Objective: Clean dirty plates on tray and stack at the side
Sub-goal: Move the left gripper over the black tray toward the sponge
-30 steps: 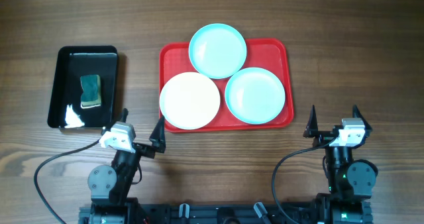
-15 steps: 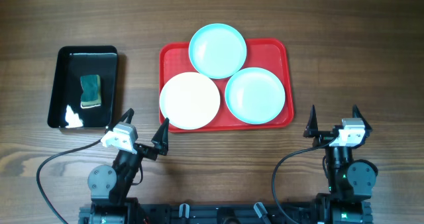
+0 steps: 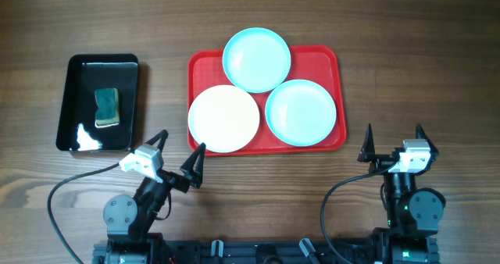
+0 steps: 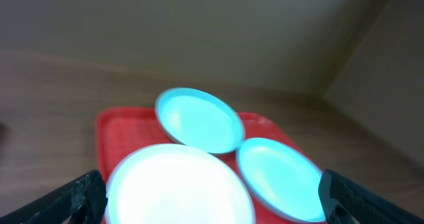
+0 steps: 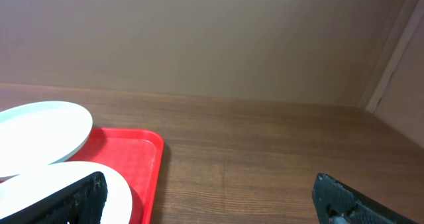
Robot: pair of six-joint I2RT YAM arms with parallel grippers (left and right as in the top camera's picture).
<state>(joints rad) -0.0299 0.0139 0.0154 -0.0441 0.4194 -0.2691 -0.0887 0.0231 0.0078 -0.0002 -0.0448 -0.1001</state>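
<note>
While three plates [image 3: 256, 59] fill the red tray [image 3: 328, 58], left gripper [image 3: 182, 141] and right gripper [image 3: 394, 129] splayed wide at six o'clock, black tray [image 3: 82, 76] with sponge [image 3: 107, 108] at nine o'clock.

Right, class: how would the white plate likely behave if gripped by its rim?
The white plate looks glossy, so probably slippery. Its shallow rim offers little grip, so it may tilt. Lying flat on the red tray, it shouldn't roll.

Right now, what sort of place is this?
Probably a lab bench staged for dish cleaning, not a real kitchen: wood-grain table, three glossy round plates on a red rectangular plastic tray, a green-and-yellow sponge in a small black rectangular tray.
</note>
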